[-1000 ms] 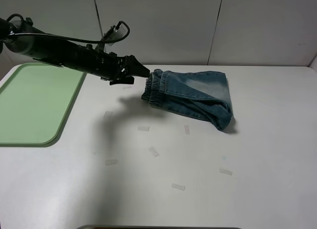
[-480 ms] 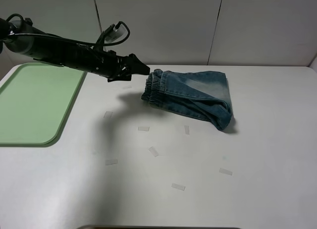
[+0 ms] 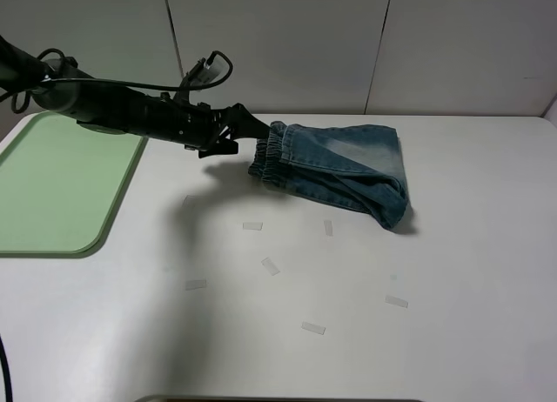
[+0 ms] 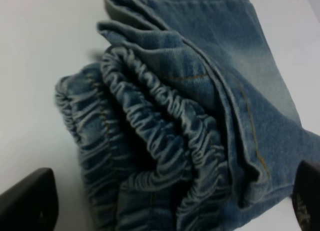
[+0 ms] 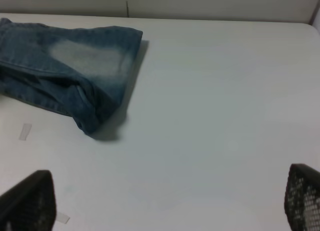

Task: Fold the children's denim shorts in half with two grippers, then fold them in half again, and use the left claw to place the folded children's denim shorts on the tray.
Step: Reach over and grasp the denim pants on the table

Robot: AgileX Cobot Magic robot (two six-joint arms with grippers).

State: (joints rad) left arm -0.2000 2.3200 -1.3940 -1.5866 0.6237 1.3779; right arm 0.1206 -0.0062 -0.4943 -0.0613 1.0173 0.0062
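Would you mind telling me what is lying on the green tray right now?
Nothing visible: the tray shows bare green. The left arm crosses above its far corner, hiding a small strip. The folded denim shorts lie on the white table.

You find no writing, label, brand, number or sign to read in any of the three views. The denim shorts show only stitching and faded fabric. The small strips of tape on the tabletop are blank, and the green tray carries no marking.
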